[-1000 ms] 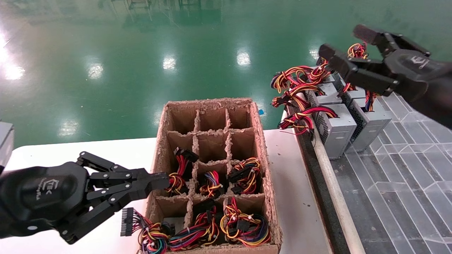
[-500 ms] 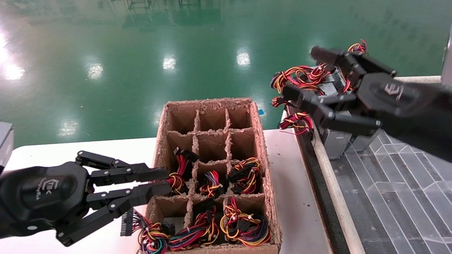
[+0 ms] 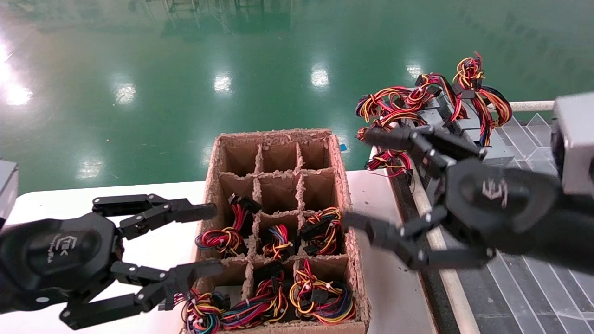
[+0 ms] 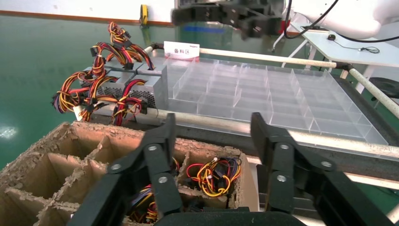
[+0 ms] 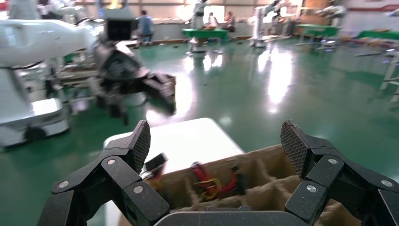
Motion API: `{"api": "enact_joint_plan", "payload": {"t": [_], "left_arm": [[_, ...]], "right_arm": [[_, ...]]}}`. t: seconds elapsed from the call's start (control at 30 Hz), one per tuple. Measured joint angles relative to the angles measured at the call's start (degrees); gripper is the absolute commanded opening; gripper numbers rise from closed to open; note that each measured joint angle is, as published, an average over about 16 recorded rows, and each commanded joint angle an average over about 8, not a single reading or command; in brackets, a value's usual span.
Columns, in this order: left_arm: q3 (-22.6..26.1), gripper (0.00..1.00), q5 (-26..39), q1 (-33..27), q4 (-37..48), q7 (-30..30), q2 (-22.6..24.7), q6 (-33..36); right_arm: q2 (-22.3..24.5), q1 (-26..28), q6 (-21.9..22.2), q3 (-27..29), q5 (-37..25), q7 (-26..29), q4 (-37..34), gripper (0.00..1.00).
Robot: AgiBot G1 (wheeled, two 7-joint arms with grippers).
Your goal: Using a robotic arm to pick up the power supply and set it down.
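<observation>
Several silver-grey power supplies (image 3: 464, 125) stand in a cluster at the back right, with red, yellow and black wires (image 3: 394, 102) spilling off them; the left wrist view shows them too (image 4: 141, 84). My right gripper (image 3: 357, 178) hangs open and empty over the right wall of the brown cardboard divider box (image 3: 278, 134), short of the supplies. Its wide-apart fingers (image 5: 215, 136) frame the box (image 5: 263, 165). My left gripper (image 3: 217, 239) is open and empty at the box's left wall, and its wrist view (image 4: 212, 125) looks across wire-filled cells.
The divider box sits on a white table (image 3: 116, 199), its near cells full of wire bundles (image 3: 320, 287) and its far cells bare. A clear plastic compartment tray (image 4: 263, 94) lies right of a dark rail (image 3: 417, 232). A connector (image 3: 167, 297) hangs outside the box's left wall.
My right gripper has swung down and left from the power supplies to the box's right side, still open and empty. My left gripper's fingers have partly opened.
</observation>
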Motion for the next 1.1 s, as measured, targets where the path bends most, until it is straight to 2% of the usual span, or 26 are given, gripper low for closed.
{"api": "enact_joint_plan", "payload": {"t": [0.3, 0.5, 0.7, 1.1], "left_arm": [[0.00, 1.00, 0.00, 0.00, 0.00, 0.00, 0.00, 0.00], [0.00, 1.00, -0.01, 0.01, 0.01, 0.00, -0.01, -0.01], [-0.01, 1.00, -0.01, 0.01, 0.01, 0.00, -0.01, -0.02], [-0.01, 1.00, -0.01, 0.01, 0.01, 0.00, -0.01, -0.02]], "right_arm": [[-1.92, -0.88, -9.43, 3.78, -5.37, 3.63, -0.48, 1.00], [-2.66, -1.24, -13.00, 5.24, -7.43, 4.92, -0.67, 1.00], [-2.85, -1.35, -13.94, 5.64, -7.99, 5.22, -0.74, 1.00], [-2.63, -1.24, -12.84, 5.19, -7.37, 4.93, -0.69, 1.00]]}}
